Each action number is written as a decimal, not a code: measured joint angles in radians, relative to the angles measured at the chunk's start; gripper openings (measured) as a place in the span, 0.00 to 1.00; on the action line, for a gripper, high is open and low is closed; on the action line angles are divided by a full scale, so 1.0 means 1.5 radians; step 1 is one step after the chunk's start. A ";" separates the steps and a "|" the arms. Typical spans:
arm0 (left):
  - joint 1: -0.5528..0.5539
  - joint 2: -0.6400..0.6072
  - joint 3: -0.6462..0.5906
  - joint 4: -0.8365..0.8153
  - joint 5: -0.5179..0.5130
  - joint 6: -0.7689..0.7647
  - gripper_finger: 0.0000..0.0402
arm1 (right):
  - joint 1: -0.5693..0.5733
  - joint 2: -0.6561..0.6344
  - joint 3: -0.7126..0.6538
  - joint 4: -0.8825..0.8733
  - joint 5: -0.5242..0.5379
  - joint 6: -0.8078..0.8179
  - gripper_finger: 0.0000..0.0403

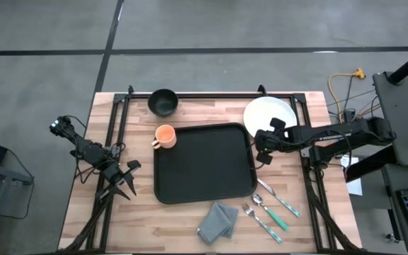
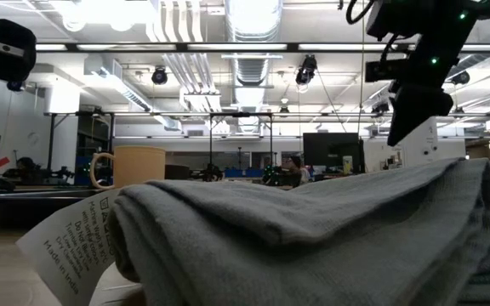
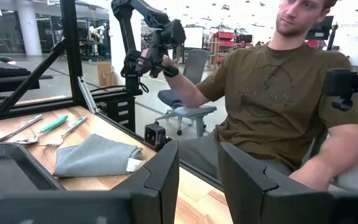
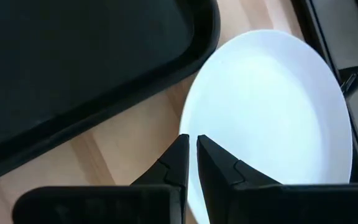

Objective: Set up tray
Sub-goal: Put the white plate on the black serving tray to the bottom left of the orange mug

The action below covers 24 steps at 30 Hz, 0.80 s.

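In the high view the black tray lies flat in the middle of the wooden bench; an orange mug stands on it in its upper-left corner, touching or nearly touching the rim, and a black bowl sits above that near the bench's top edge; a white plate lies at the tray's upper right, close beside its corner; below the tray, toward the lower right of the frame, rest a folded grey cloth and a fork, a spoon and a knife with teal handles.

The right gripper reaches in from the right of the frame and hangs over the near edge of the plate, just beside the tray's right rim; its jaws are nearly closed and hold nothing; the left gripper waits at the left of the frame over the bench's left side, apart from the tray, its jaws parted and empty; in the left wrist view a person in a brown shirt sits beyond the bench.
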 joint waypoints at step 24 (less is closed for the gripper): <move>0.000 0.000 0.000 0.000 0.000 0.000 0.23 | 0.001 0.132 -0.002 -0.026 -0.019 0.157 0.06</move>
